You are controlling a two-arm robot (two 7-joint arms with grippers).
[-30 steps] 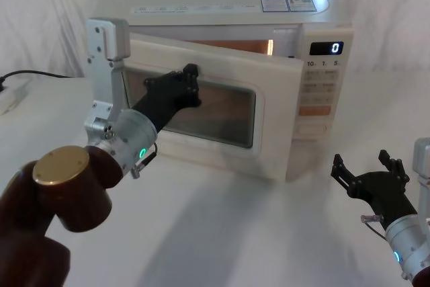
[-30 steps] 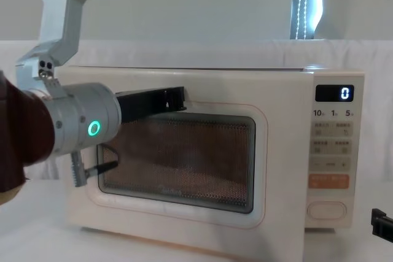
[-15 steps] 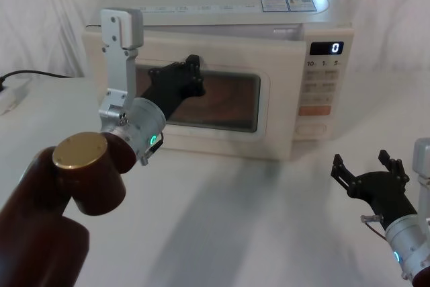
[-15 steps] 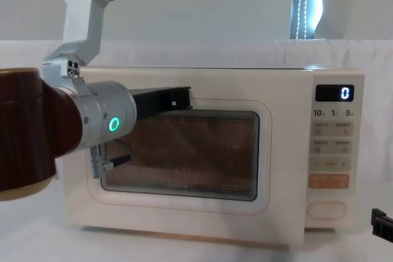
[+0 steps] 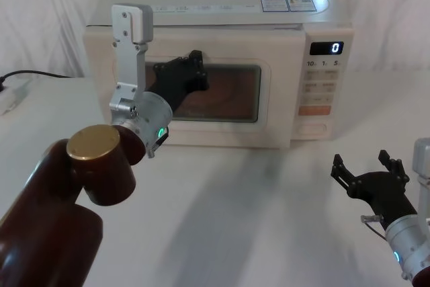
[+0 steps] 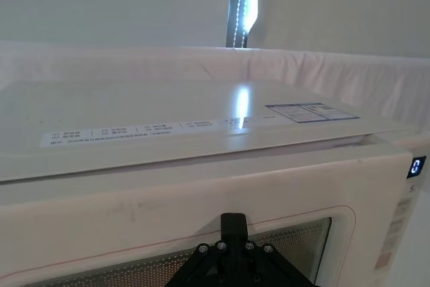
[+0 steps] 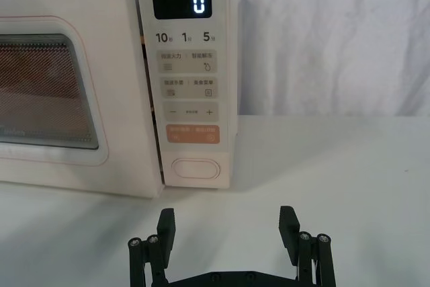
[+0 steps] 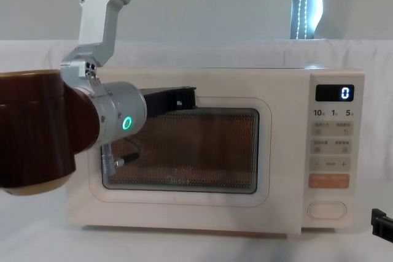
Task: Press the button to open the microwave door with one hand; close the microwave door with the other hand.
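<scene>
Now: microwave door (image 5: 222, 99) flush shut on white counter (image 5: 255, 206) | left gripper (image 5: 191, 72) against door's upper glass, jaws shut | right gripper (image 5: 368, 174) low over counter, right of the microwave, jaws apart | button (image 7: 196, 168) untouched | white drape (image 5: 40, 18) behind, black cable (image 5: 27, 74) far left

One microwave door (image 5: 222, 95), one big cream button (image 7: 195, 168), one orange key (image 7: 195, 135), and two black hands: left hand (image 5: 193, 72), right hand (image 5: 369, 169).
</scene>
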